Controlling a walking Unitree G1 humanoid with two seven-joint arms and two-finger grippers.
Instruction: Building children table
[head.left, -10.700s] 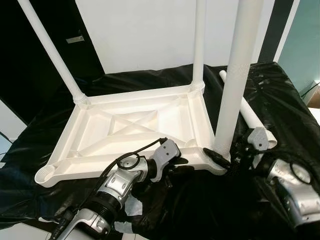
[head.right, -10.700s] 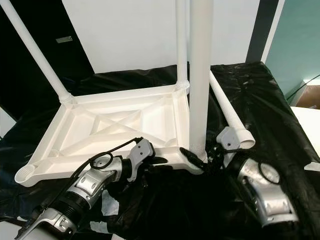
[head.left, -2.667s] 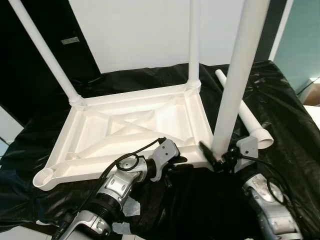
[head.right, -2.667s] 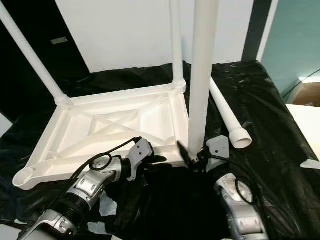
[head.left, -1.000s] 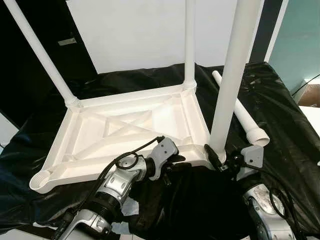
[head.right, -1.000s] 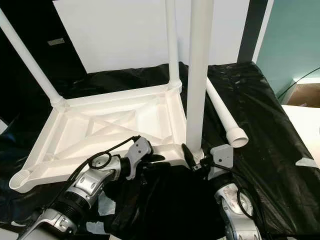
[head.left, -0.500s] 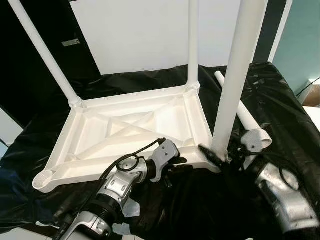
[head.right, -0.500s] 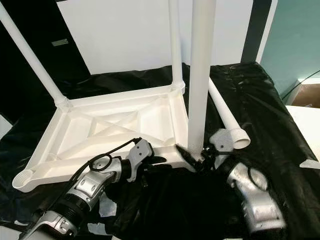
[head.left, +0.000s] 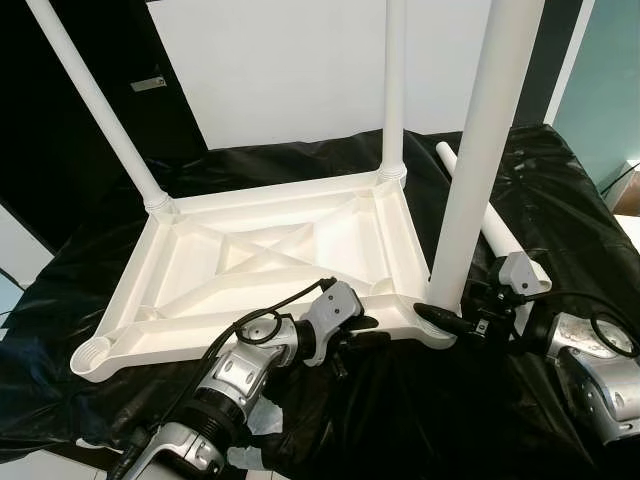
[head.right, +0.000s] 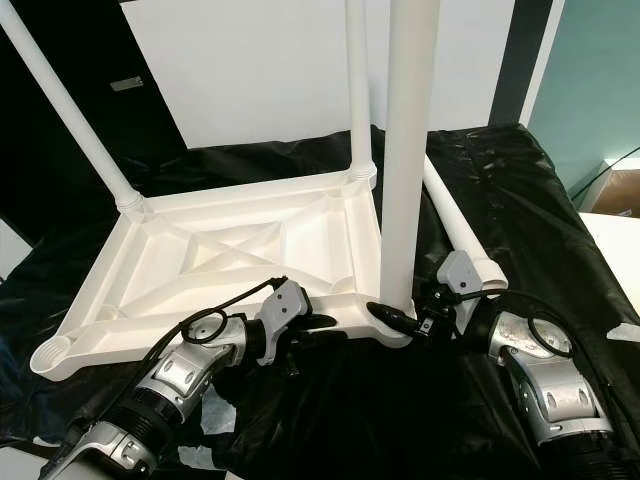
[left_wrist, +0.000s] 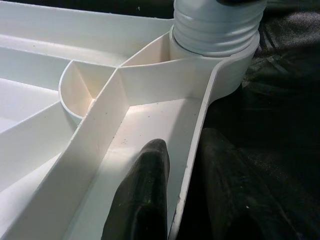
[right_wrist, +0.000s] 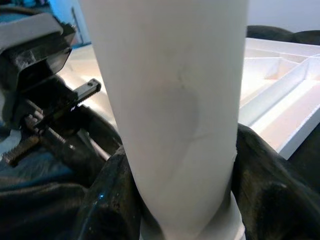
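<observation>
The white plastic table top (head.left: 200, 270) lies upside down on a black sheet. Three white legs stand in its corner sockets: far left (head.left: 100, 110), far right (head.left: 394, 90) and near right (head.left: 475, 170). My right gripper (head.left: 447, 318) is shut on the near right leg just above its socket, its fingers (right_wrist: 110, 200) wrapping the tube (right_wrist: 170, 100). My left gripper (head.left: 365, 328) is shut on the table top's near rim (left_wrist: 195, 150), one finger (left_wrist: 145, 200) inside the rim and one outside, close to the leg's ribbed base (left_wrist: 215, 30). The near left socket (head.left: 90, 355) is empty.
A fourth white leg (head.left: 495, 225) lies loose on the black sheet (head.left: 560, 200) just right of the table top, behind my right wrist. A white wall panel (head.left: 280, 70) stands behind the work area. A pale surface shows at the far right (head.right: 615, 240).
My right forearm has swung outward to the right around the near right leg's base, still gripping it. The left arm holds as before. The view has shifted slightly.
</observation>
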